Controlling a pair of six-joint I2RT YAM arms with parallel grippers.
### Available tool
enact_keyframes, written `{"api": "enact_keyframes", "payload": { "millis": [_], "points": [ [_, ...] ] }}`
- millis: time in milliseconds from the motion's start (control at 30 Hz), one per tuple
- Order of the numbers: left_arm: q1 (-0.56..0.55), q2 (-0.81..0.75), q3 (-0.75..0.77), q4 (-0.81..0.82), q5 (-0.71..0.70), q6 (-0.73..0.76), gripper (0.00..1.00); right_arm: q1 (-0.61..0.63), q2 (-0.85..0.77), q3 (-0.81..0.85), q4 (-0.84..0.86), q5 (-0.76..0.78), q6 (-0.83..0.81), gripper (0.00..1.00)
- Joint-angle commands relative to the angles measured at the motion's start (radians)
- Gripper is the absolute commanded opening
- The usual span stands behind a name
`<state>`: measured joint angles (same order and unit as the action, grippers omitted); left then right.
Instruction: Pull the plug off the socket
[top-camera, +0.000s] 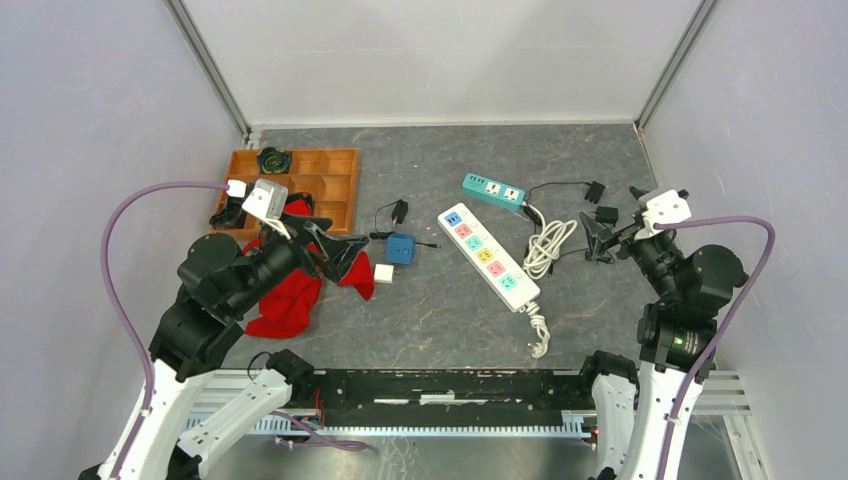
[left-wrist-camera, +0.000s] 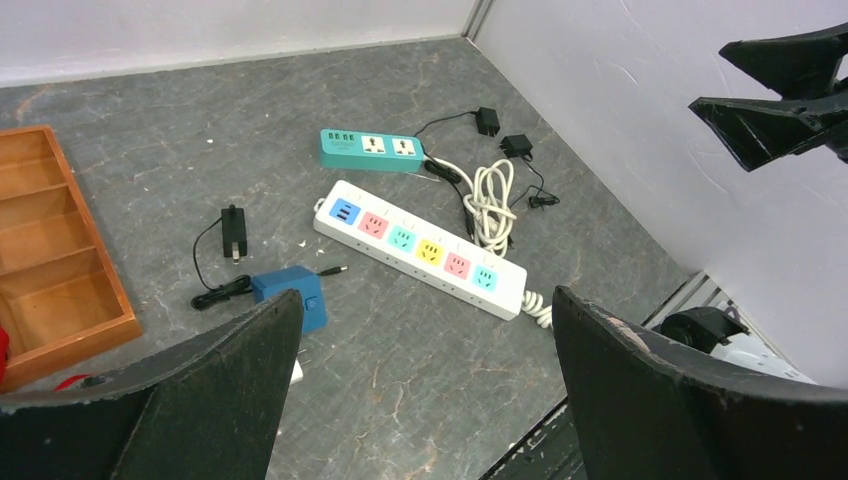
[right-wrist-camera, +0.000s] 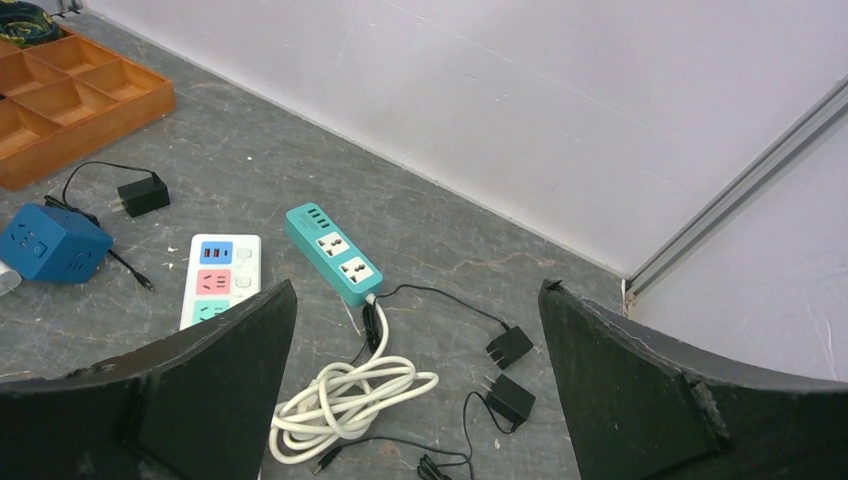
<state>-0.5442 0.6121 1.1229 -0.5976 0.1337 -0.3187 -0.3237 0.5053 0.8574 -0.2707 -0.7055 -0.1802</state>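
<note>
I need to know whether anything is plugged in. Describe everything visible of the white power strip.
The white power strip is a long, flat bar that looks like white plastic. It lies face up and diagonal on the grey table. Its far end carries a blue USB panel, followed by five coloured socket faces: red, green, yellow, pink and blue-green. No plug sits in any of them. A thick white cord leaves its near end and curls toward the table's front edge. Nothing rests on the strip.
</note>
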Motion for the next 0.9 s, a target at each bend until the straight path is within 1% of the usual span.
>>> {"api": "enact_keyframes", "payload": {
  "millis": [0, 467, 867],
  "points": [
    [0.007, -0.008, 0.011, 0.007, 0.022, -0.041, 1.0, -0.004, -0.008, 0.002, 0.018, -0.014, 0.018, 0.98],
    [0.007, -0.012, 0.002, 0.007, 0.027, -0.044, 1.0, -0.003, -0.019, -0.003, 0.016, -0.029, 0.026, 0.98],
    [0.007, -0.014, -0.023, 0.016, 0.017, -0.042, 1.0, -0.004, -0.021, -0.013, 0.021, -0.008, 0.025, 0.98]
  ]
}}
